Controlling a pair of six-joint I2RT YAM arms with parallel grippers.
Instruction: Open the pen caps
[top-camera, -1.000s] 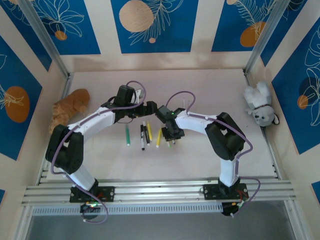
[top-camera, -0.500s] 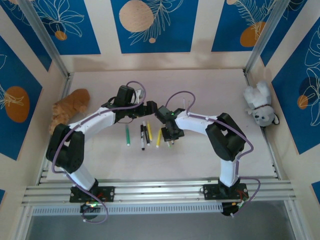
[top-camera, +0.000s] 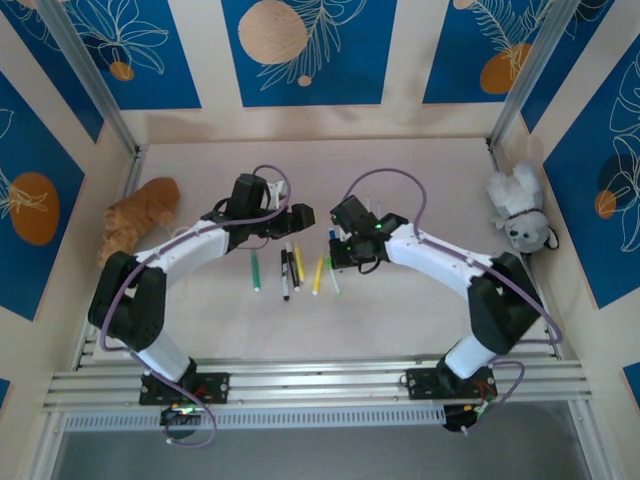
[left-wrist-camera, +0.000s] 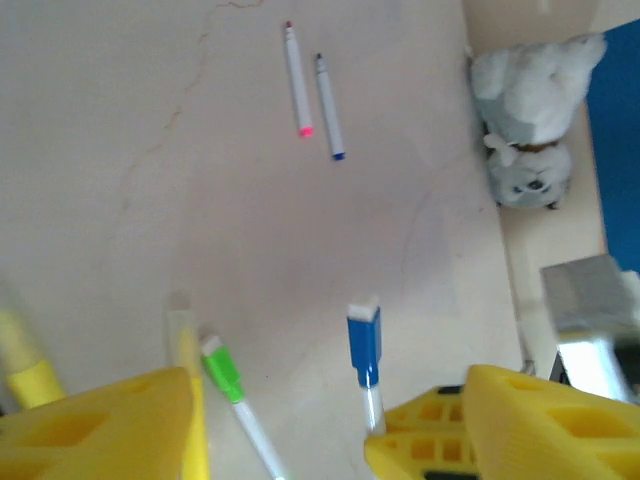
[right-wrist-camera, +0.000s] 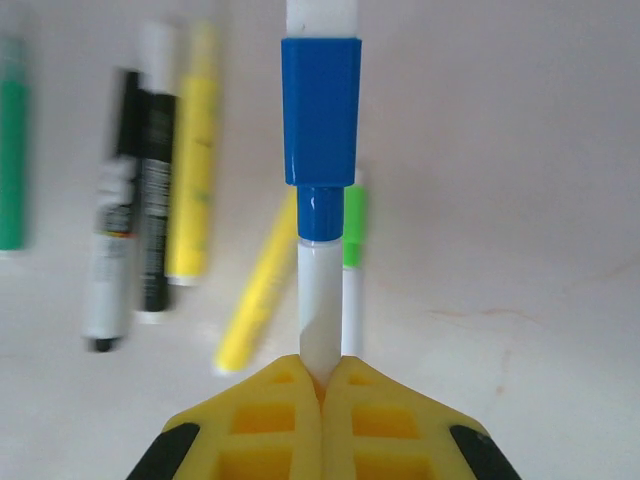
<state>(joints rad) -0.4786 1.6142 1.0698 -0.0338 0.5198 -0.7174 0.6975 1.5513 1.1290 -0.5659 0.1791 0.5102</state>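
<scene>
The right wrist view gives the clearest look at the grip. The right tool (right-wrist-camera: 320, 385) is pinched fully together on the white barrel of the blue-capped pen (right-wrist-camera: 320, 300). Its blue cap (right-wrist-camera: 320, 110) points away from the camera and is seated on the pen, with a darker blue collar just below it. Behind it on the counter (right-wrist-camera: 500, 200) lie more pens, all blurred:
- a green pen (right-wrist-camera: 12, 150), cut off by the left edge
- a black-and-white pen (right-wrist-camera: 108, 270)
- a black pen (right-wrist-camera: 156, 200)
- a straight yellow pen (right-wrist-camera: 195, 170)
- a tilted yellow pen (right-wrist-camera: 255, 310)
- a green-capped pen (right-wrist-camera: 351, 225), mostly hidden behind the held barrel

The left wrist view shows the same blue cap from the other side. It stands between the spread yellow fingers of the left tool (left-wrist-camera: 300, 430), which gapes wide and holds nothing. The cap is nearer the finger on the right of that view. The barrel runs down behind yellow lattice, so I cannot tell whether they touch. This view also shows a pink-tipped pen (left-wrist-camera: 296, 75) and a blue-tipped pen (left-wrist-camera: 328, 105) lying side by side well apart from the rest, near a grey-white plush toy (left-wrist-camera: 530, 120).

In the overhead view the two tools face each other above the pen cluster at mid-counter, and an orange plush cat (top-camera: 140, 212) lies at the left edge. The held pen is small there but can be made out.
</scene>
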